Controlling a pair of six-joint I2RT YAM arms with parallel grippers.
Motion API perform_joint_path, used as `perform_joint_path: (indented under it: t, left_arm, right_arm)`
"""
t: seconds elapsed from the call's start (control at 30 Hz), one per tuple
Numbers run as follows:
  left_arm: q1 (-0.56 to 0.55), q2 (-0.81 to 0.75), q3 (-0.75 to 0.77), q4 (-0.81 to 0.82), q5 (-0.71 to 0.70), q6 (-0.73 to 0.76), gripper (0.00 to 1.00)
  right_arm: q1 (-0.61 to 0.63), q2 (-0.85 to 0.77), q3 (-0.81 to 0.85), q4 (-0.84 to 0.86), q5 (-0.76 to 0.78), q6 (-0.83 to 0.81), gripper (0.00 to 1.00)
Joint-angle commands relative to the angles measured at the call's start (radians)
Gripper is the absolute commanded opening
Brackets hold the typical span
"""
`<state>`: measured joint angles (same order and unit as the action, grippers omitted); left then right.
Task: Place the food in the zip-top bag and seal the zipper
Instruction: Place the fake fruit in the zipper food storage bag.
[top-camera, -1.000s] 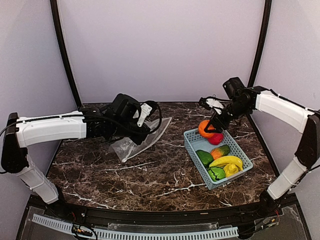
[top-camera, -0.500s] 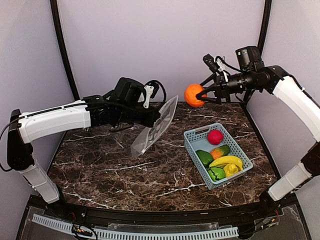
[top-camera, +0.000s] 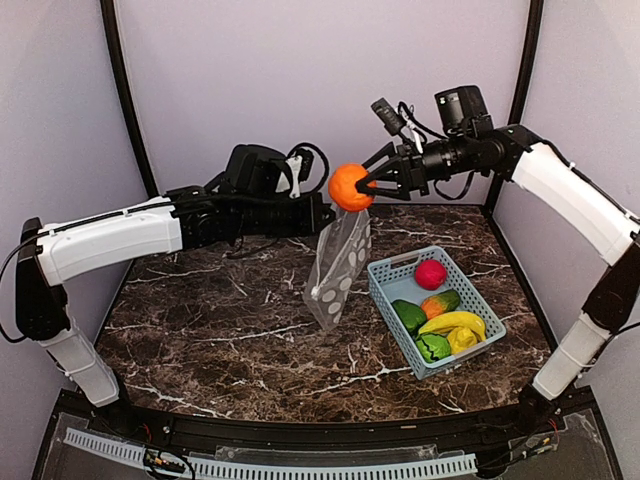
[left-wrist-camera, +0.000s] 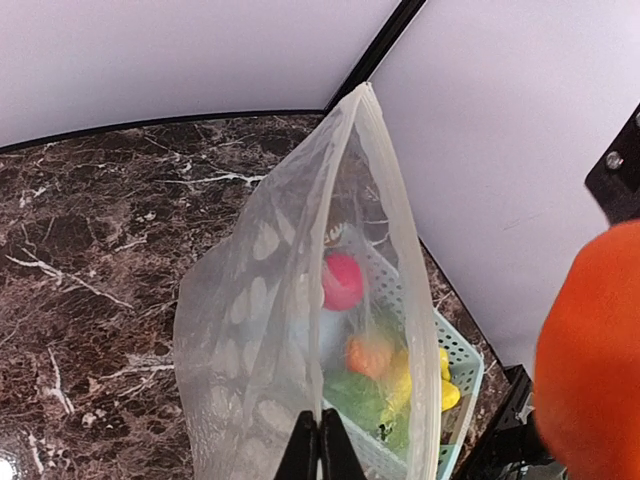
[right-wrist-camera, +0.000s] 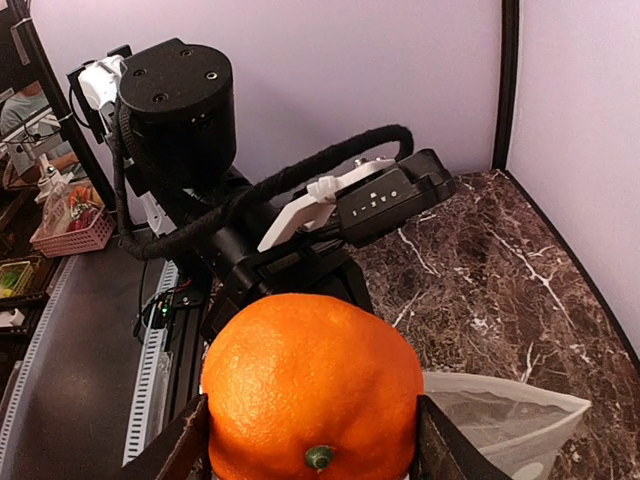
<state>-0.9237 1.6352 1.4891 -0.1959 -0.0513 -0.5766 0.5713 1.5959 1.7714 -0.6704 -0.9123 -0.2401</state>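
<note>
1. The left gripper (top-camera: 325, 215) has its fingers pressed tight on the top edge of the zip-top bag (top-camera: 338, 270). The bag hangs straight down below those fingers. It is hard to tell if its bottom touches the table (top-camera: 200, 320).
2. A second ago the bag was low by the table. Now it is lifted up with its mouth on top.
3. The right gripper (top-camera: 362, 185) pinches the orange ball (top-camera: 348, 187), with one finger on each side.
4. A second ago the ball was down at the basket (top-camera: 478, 345). Now it is up high, just above the left fingers and the bag's mouth.
5. From the right wrist, the mouth shows just under the ball and looks a little open. The zipper (left-wrist-camera: 410, 240) is not pressed shut.
6. So the first piece looks about ready to drop in. The ball looks fat next to the mouth, so it may bump the edge.
7. The red ball (top-camera: 430, 273), the bananas (top-camera: 455, 322) and the green pieces (top-camera: 408, 316) lie in the basket, far below the right fingers. Most of the job is left to do.
</note>
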Motion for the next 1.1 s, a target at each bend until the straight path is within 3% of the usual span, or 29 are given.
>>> perform_joint_path:
  t: [0.0, 0.5, 1.07]
  left_arm:
    - [-0.004, -0.056, -0.046, 0.106, 0.046, -0.089, 0.01]
    - [-0.004, -0.155, -0.191, 0.254, 0.035, -0.175, 0.01]
    - [-0.002, -0.179, -0.254, 0.277, 0.021, -0.164, 0.01]
  right_arm:
    - [0.033, 0.041, 0.005, 0.059, -0.043, 0.058, 0.5]
    - [0.039, 0.091, -0.061, 0.07, -0.006, 0.059, 0.49]
    - [0.046, 0.064, -0.152, 0.039, 0.249, -0.023, 0.51]
